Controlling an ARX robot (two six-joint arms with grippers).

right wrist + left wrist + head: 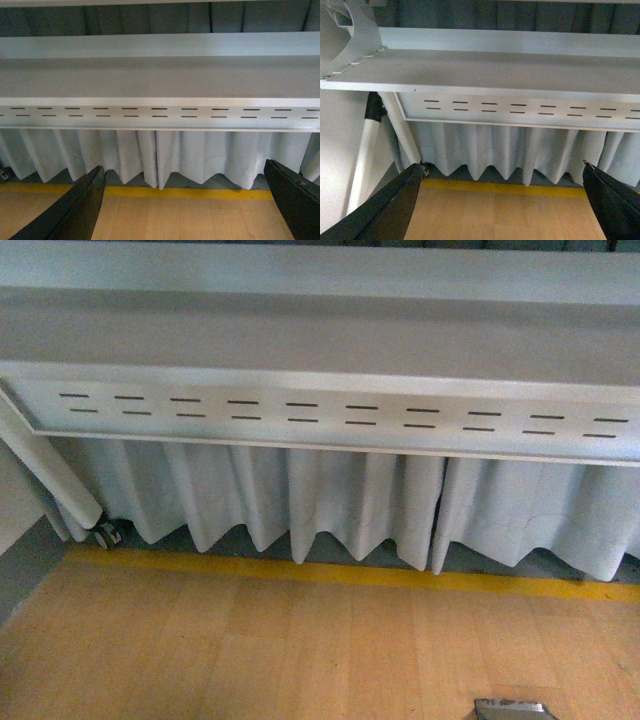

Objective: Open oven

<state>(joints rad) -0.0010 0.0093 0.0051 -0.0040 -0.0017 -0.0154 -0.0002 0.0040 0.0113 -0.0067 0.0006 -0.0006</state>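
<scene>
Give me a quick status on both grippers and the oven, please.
Left gripper jaws open, empty. Right gripper jaws open, empty. Oven not in any view. Only slotted white bench and curtain ahead.

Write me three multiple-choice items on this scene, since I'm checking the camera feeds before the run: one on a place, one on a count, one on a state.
1. Where does the yellow stripe run?
A. On the floor, along the foot of the curtain
B. Halfway up the curtain
C. Above the curtain

2. How many rows of slots does the white panel have?
A. One
B. Two
C. Four

3. How do the left hand and the right hand stand?
A. Both open, holding nothing
B. Both shut
C. Left one shut, right one open

Answers:
1 A: the stripe lies on the floor just below the curtain's hem.
2 B: two rows show in every view.
3 A: each wrist view shows its hand spread wide with nothing in it.
</scene>
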